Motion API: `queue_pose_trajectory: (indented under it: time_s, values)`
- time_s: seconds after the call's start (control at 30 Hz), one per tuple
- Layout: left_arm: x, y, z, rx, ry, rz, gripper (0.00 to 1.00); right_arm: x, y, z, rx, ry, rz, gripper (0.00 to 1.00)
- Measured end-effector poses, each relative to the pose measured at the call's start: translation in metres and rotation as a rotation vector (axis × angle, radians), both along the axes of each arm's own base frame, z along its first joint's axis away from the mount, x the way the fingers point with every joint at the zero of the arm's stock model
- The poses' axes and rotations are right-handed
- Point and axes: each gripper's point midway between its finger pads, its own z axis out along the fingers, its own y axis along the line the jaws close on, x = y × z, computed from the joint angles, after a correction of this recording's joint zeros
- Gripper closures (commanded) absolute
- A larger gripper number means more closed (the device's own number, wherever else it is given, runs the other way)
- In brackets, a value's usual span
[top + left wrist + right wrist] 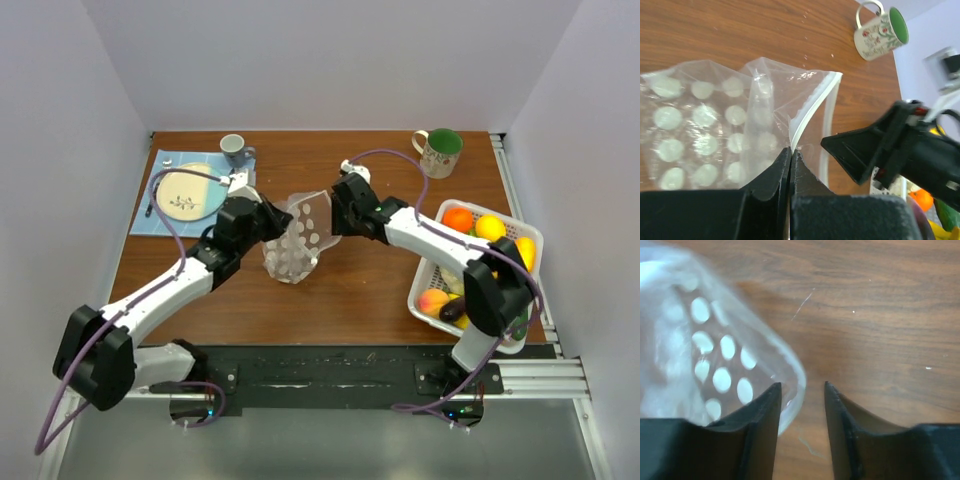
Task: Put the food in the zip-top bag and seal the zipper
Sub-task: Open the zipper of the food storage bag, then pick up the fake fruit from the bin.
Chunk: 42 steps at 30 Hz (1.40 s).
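The clear zip-top bag with white spots stands mid-table, its mouth held up. My left gripper is shut on the bag's mouth edge, right at the white zipper. On the bag's other side my right gripper is open. The bag curves past its left finger, and its rim edges into the gap without being pinched. In the top view the left gripper and right gripper flank the bag. The food, orange, yellow, peach and purple pieces, lies in the basket at the right.
The white slotted basket sits at the right table edge. A green-lined mug stands back right and a grey mug back left. A plate rests on a blue mat at the left.
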Motion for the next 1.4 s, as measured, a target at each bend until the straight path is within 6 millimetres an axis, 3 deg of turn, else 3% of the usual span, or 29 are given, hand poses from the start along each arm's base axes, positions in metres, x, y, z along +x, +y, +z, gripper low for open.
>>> queue_pose_trajectory:
  time_s: [0.03,0.2,0.3,0.37,0.43,0.5,0.57,0.9,1.0,1.33,1.4]
  values:
    - [0.0,-0.007,-0.002,-0.004,0.007,-0.011,1.0,-0.003,0.0,0.009,0.007,-0.009,0.009,0.37]
    - [0.004,-0.035,-0.006,-0.035,0.014,-0.052,1.0,-0.021,-0.023,0.086,0.063,-0.133,-0.004,0.25]
    - [0.005,-0.046,-0.009,-0.058,0.018,-0.062,1.0,-0.035,-0.062,0.134,0.069,-0.226,-0.081,0.21]
    - [0.007,-0.052,-0.013,-0.067,0.023,-0.066,1.0,-0.037,-0.093,0.15,0.071,-0.256,-0.152,0.19]
    - [0.008,-0.057,-0.016,-0.075,0.034,-0.071,1.0,-0.032,-0.142,0.156,0.058,-0.273,-0.28,0.14]
    - [0.007,-0.062,-0.017,-0.08,0.04,-0.077,1.0,-0.027,-0.2,0.148,0.013,-0.257,-0.44,0.11]
    - [0.005,-0.066,-0.015,-0.084,0.04,-0.085,1.0,-0.027,-0.245,0.134,-0.031,-0.218,-0.57,0.06]
    - [0.003,-0.076,-0.014,-0.078,0.068,-0.117,1.0,-0.03,-0.376,0.085,-0.007,-0.081,-0.958,0.01]
    - [0.001,-0.078,-0.016,-0.075,0.075,-0.136,1.0,-0.028,-0.388,0.067,0.018,-0.035,-0.989,0.01]
    - [0.001,-0.083,-0.023,-0.068,0.095,-0.161,1.0,-0.011,-0.379,0.025,0.117,0.014,-0.955,0.02]
    - [0.002,-0.084,-0.021,-0.069,0.089,-0.162,1.0,-0.011,-0.378,0.011,0.124,0.037,-0.958,0.1]
